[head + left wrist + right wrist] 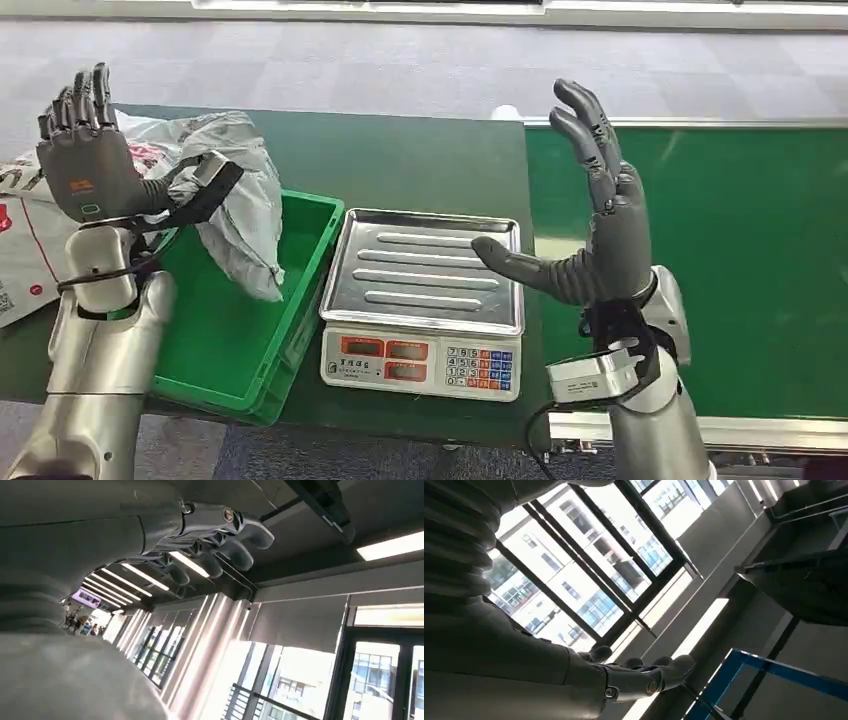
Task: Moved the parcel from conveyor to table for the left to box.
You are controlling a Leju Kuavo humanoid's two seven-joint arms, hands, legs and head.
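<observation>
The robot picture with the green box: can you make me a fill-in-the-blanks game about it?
1. The grey parcel hangs over the edge of the ____ crate.
2. The silver scale stands between the crate and the ____.
3. The left hand and the right hand are both raised and hold ____.

Missing words: green; conveyor; nothing

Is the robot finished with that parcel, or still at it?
Looks not quite done: the grey parcel lies over the green bin's edge, and the conveyor and scale carry nothing. Both the left hand and right hand are raised, holding nothing. The left hand is still moving.
</observation>
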